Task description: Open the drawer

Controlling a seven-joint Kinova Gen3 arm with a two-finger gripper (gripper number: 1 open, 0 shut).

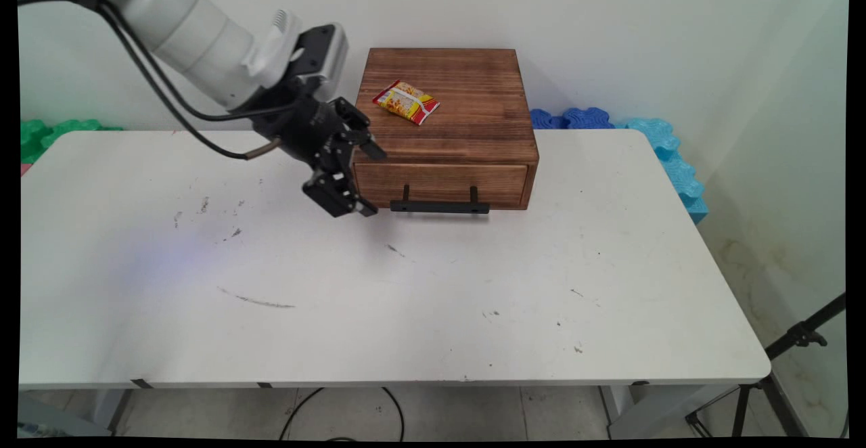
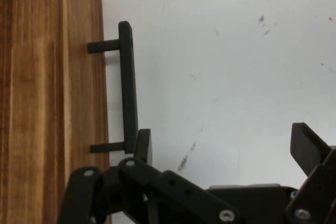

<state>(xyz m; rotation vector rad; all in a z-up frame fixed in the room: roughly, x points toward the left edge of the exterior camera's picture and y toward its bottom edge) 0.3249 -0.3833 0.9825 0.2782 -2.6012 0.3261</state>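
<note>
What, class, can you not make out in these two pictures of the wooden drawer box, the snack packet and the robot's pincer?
- Inside of the brown wooden drawer box: hidden in both views by its shut drawer front.
- Lettering on the yellow-and-red snack packet: too small in the main view; the packet is outside the hand view.
- Left end of the black bar handle: main view, covered by the open black pincer.
- Box's far side: faces away.

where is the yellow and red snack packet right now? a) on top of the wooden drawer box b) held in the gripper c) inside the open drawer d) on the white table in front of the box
A: the yellow and red snack packet lies on the top face of the brown wooden drawer box, whose drawer is closed, while the open black gripper sits empty by the black drawer handle.
</note>
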